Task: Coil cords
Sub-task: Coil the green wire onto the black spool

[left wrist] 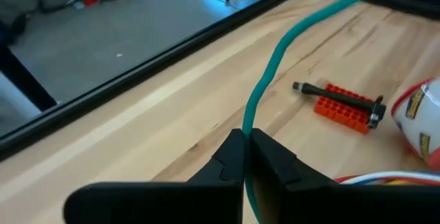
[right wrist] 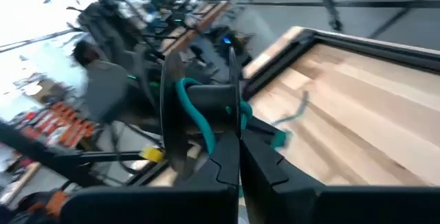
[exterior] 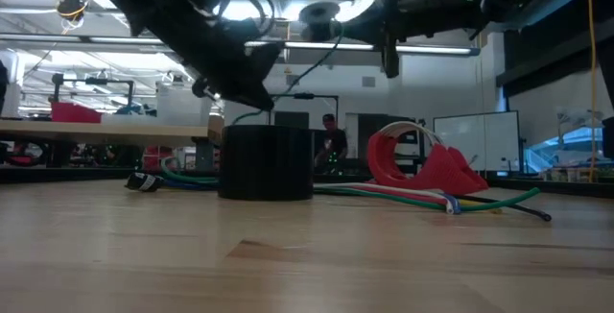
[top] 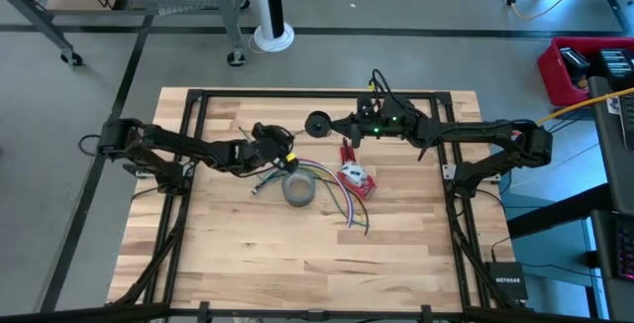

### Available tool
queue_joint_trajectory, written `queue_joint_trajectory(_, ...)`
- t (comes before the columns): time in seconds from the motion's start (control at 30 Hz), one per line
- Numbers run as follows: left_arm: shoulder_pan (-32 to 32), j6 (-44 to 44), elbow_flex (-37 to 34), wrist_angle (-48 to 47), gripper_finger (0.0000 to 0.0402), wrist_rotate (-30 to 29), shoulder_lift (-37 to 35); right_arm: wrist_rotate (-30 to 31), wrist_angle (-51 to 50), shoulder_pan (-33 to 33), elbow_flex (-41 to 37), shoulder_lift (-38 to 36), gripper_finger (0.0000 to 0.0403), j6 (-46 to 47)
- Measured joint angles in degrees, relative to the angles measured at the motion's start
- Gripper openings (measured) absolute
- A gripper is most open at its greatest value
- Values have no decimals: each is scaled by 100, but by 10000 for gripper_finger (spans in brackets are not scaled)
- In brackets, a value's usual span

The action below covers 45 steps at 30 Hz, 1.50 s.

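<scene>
The thin green cord [left wrist: 265,86] runs up from the left gripper [left wrist: 245,141], whose fingers are clamped on it, slanting toward the frame's upper right, where its end is cut off. Centre-frame in the high view, the right gripper [top: 349,125] is clenched on a dark plastic spool [right wrist: 199,110] with green cord wound on it; the span between the grippers is hard to trace.
</scene>
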Motion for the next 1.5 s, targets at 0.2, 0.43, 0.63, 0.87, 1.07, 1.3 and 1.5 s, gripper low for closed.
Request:
queue_joint_trajectory(0.2,4,-428,0,-735,2,1,-481,451,-550,2,0,0,3,-147)
queue_joint_trajectory(0.43,143,-570,0,-1026,1,31,-613,848,-1081,9,0,9,3,-302)
queue_joint_trajectory(0.63,522,-652,0,-1024,1,425,-610,570,-1067,243,0,48,3,-342)
queue_joint_trajectory(0.87,688,-640,2,-1002,0,889,-608,785,-1038,547,0,48,3,-455)
queue_joint_trajectory(1.07,404,-892,2,-792,0,1049,-602,1027,-811,570,0,48,3,-449)
queue_joint_trajectory(1.3,168,-849,2,-753,0,922,-602,1106,-637,570,0,44,3,-444)
queue_joint_trajectory(1.5,198,-774,4,-940,0,868,-569,1060,-627,570,0,44,3,-437)
